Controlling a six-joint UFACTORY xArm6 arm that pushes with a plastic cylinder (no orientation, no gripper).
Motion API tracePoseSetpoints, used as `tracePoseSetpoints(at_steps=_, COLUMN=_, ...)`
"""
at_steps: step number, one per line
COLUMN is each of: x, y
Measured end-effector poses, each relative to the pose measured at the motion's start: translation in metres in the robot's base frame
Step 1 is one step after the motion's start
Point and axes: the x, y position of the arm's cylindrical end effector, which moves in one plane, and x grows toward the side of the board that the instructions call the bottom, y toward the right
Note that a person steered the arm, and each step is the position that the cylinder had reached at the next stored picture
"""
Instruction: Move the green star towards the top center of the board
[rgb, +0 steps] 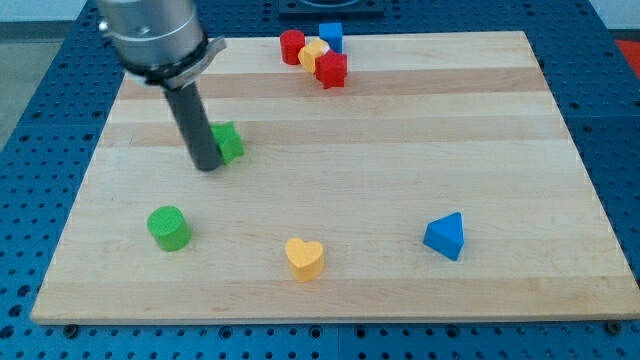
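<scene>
The rod (192, 125) covers the nine o'clock side of the green star (229, 142), hiding its shape there. The arm's grey body (152, 30) is cut off at twelve o'clock. In the far cluster, the yellow block (314, 53) sits half-hidden behind a red block (331, 70).

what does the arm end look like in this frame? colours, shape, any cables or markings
A wide grey metallic cylinder with a flat flange sticking out at its base, then a straight dark rod going down to my tip, beside the green star. No cables or markings visible; no gripper.
</scene>
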Motion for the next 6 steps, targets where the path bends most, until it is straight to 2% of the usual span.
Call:
tracePoseSetpoints(at_steps=2, x=-0.096, y=0.025)
tracePoseSetpoints(at_steps=3, x=-0.126, y=0.039)
tracePoseSetpoints(at_steps=4, x=-0.128, y=0.047)
tracePoseSetpoints(at_steps=5, x=-0.092, y=0.051)
tracePoseSetpoints(at_steps=6, x=-0.025, y=0.065)
